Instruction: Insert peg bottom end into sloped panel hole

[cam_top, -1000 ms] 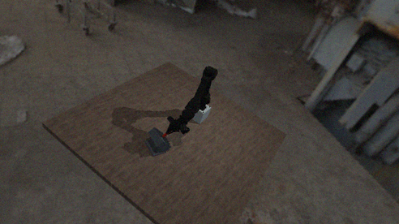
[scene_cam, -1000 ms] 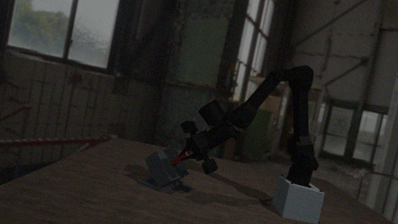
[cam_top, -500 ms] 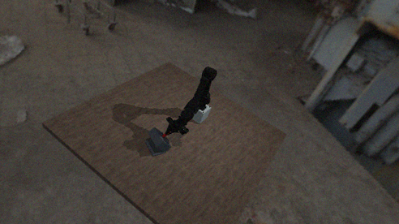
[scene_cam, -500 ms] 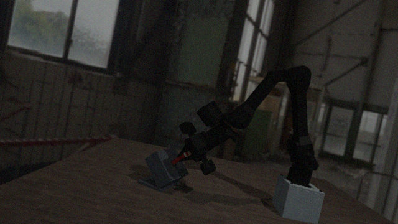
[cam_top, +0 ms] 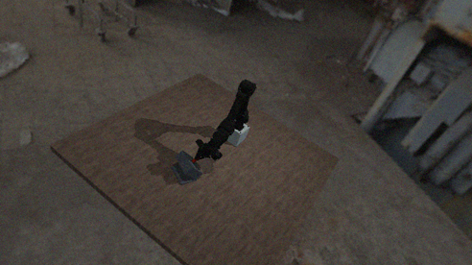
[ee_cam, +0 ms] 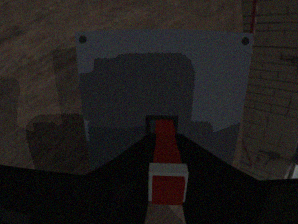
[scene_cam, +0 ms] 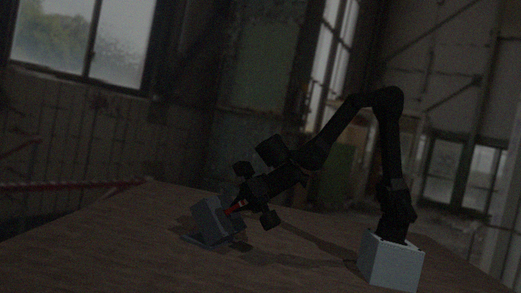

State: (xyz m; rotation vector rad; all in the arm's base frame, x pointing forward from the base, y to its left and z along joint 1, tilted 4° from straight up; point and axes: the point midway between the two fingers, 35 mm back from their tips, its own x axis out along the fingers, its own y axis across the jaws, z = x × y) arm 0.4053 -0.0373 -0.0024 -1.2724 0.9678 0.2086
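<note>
The red peg [cam_top: 194, 161] [scene_cam: 232, 208] [ee_cam: 167, 150] has flat sides and a white band near its upper end. My gripper [cam_top: 196, 159] [scene_cam: 238, 204] [ee_cam: 165, 141] is shut on it and holds it tilted, pointing down at the grey sloped panel [cam_top: 185, 170] [scene_cam: 208, 217] [ee_cam: 220, 85]. In the wrist view the peg's far end overlaps the square hole [ee_cam: 150, 124], toward its right side; dark opening shows on the left. The peg looks roughly square to the hole's edges. Whether its tip is inside the hole or just in front of it cannot be told.
The panel stands on a flat base on the brown table [cam_top: 241, 212] [scene_cam: 102, 252]. The arm's white base block [cam_top: 238, 136] [scene_cam: 391, 262] is behind the gripper. Arm shadows fall on the table and across the panel face.
</note>
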